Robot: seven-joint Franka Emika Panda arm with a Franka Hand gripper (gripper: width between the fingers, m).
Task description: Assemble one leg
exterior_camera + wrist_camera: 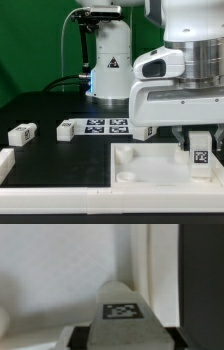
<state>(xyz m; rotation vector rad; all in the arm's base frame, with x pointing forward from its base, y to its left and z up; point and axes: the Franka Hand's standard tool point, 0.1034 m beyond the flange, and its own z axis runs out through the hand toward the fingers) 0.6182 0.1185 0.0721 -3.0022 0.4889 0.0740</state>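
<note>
My gripper (200, 147) is shut on a leg (201, 150), a small white peg with a black-and-white tag on its face. It holds the leg standing in the large white square board (135, 168), near the board's corner on the exterior view's right. In the wrist view the leg (121, 308) sits between the two dark pads (76, 337) of the gripper (122, 338), its pointed end in the white board (60, 274) close to the board's edge.
Three more tagged legs (21, 132) (66, 129) lie on the dark table behind the board, and another white part (5, 160) lies at the exterior view's left edge. The marker board (105, 125) lies behind. A white border strip (50, 197) runs along the front.
</note>
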